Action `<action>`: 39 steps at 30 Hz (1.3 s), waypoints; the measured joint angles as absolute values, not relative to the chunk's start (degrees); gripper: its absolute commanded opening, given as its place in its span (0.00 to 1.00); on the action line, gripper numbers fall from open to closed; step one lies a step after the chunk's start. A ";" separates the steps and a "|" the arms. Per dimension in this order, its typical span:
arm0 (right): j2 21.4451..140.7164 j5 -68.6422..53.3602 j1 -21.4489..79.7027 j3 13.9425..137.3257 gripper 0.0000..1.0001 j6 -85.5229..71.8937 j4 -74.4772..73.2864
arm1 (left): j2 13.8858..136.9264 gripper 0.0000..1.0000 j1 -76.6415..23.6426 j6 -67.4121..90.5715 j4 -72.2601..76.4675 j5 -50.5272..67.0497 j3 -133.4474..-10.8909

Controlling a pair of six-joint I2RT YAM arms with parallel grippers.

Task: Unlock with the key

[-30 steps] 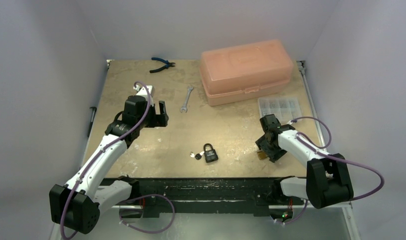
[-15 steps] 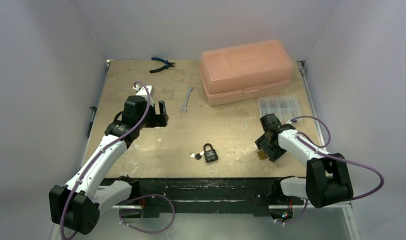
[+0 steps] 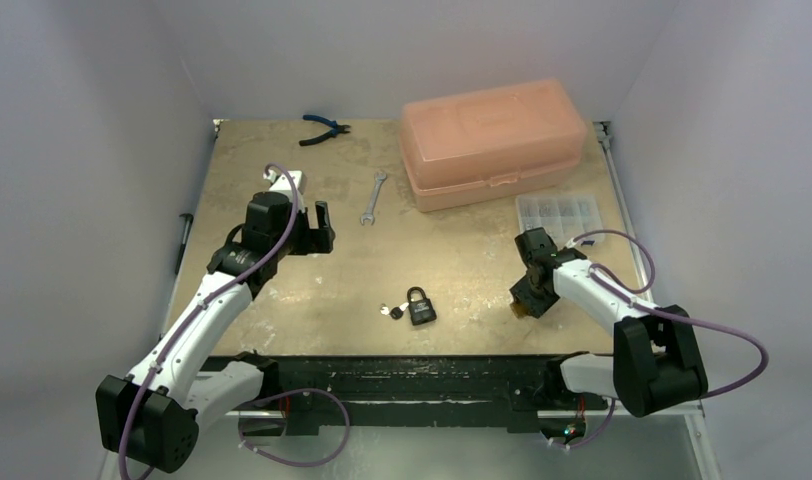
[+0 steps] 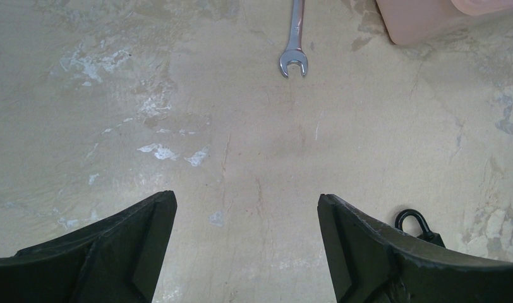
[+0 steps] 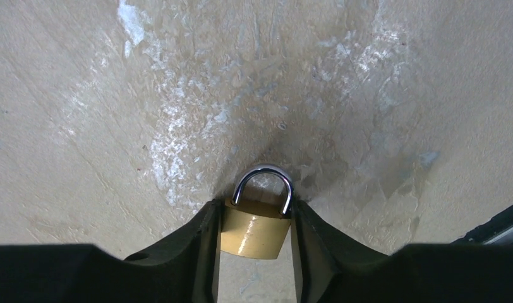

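Observation:
A black padlock point(image 3: 420, 307) lies near the table's front middle, with a small key point(image 3: 390, 311) just to its left. Its shackle point(image 4: 410, 221) shows beside the right finger in the left wrist view. My left gripper point(image 3: 317, 235) is open and empty above bare table point(image 4: 246, 202), to the back left of the black padlock. My right gripper point(image 3: 527, 298) is shut on a brass padlock point(image 5: 254, 232) with a silver shackle, held between its fingers point(image 5: 255, 205) just above the table at the front right. The brass body shows in the top view point(image 3: 521, 311).
A pink plastic box point(image 3: 492, 140) stands at the back right. A clear parts organizer point(image 3: 559, 214) lies in front of it. A silver wrench point(image 3: 373, 197) lies mid-table point(image 4: 294, 38). Blue-handled pliers point(image 3: 324, 128) lie at the back edge.
My right gripper has turned and shifted slightly left with the brass padlock in it. The left arm has barely moved.

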State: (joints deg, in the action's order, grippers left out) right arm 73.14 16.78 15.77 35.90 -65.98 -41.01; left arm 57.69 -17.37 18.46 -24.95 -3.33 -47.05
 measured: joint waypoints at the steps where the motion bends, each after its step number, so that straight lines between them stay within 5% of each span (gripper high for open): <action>1: 73.14 16.71 15.81 35.90 0.31 -65.95 -40.77 | 57.69 0.88 -17.37 18.46 -24.95 -3.33 -47.05; 8: 73.89 16.29 16.12 36.34 0.02 -63.07 -39.88 | 57.69 0.88 -17.37 18.46 -24.95 -3.40 -47.05; 26: 87.92 10.39 27.16 50.81 0.00 -35.42 -26.04 | 57.67 0.88 -17.37 18.46 -24.93 -3.42 -47.05; 33: 91.24 7.92 27.29 51.44 0.18 -29.74 -22.63 | 57.60 0.88 -17.37 18.44 -24.93 -3.42 -47.05; 39: 93.12 7.77 28.32 51.90 0.66 -27.70 -21.10 | 57.63 0.88 -17.37 18.44 -24.93 -3.44 -47.05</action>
